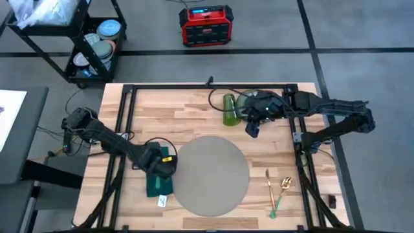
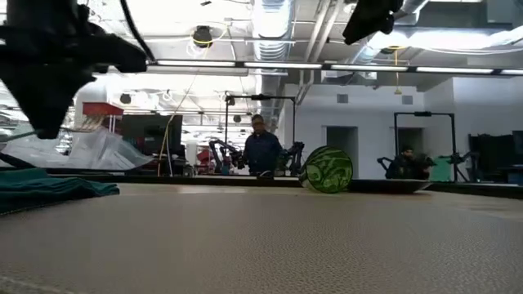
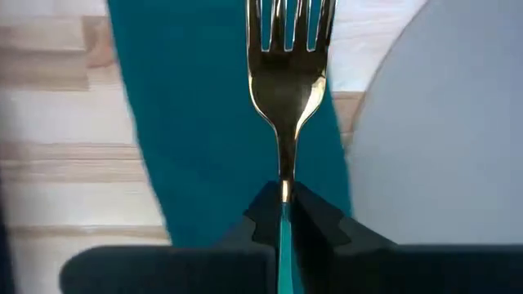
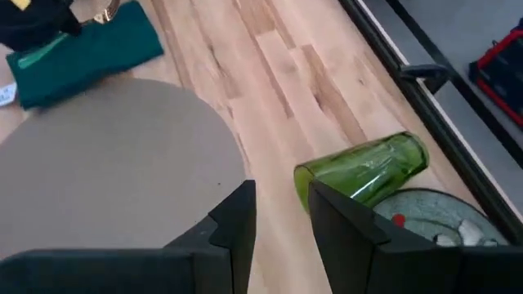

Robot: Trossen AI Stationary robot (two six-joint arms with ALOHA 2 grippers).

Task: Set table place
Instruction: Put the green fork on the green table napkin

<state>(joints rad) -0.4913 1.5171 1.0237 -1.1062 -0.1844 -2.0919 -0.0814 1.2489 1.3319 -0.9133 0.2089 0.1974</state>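
Left wrist view: the left pincer [image 3: 284, 214] is clamped on a gold fork [image 3: 288, 90] above the napkin [image 3: 204, 122], beside the grey placemat [image 1: 210, 175] at the worktop's [image 1: 174, 110] centre. Right pincer [image 4: 282, 208], slightly parted and empty, hovers near a toppled green glass [image 4: 364, 167] toward the far edge.

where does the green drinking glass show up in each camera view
High view: the green glass lies on its side at the table's far edge, left of the right gripper.
Low view: its round end shows right of centre, beyond the placemat.
Left wrist view: not in it.
Right wrist view: lying past the fingers, against the plate.
Shared landmark: the grey placemat.
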